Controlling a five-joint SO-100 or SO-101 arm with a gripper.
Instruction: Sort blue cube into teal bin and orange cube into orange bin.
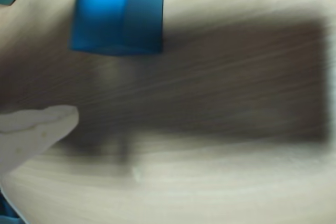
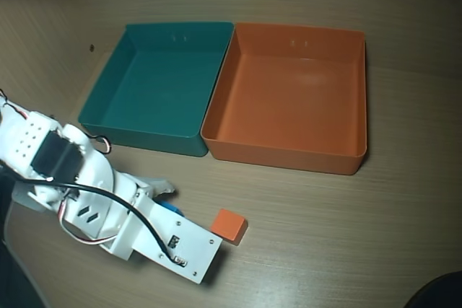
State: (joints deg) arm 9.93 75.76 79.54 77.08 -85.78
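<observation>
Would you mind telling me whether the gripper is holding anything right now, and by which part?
Nothing appears held. In the wrist view the blue cube sits on the table, clear of the one visible white finger; the orange cube lies free beside the arm.

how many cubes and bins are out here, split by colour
blue cube: 1
orange cube: 1
teal bin: 1
orange bin: 1
total: 4

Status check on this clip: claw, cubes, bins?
Claw state unclear, holding nothing seen. Blue cube on table ahead of claw, mostly under arm overhead. Orange cube on table. Teal bin, orange bin both empty.
</observation>
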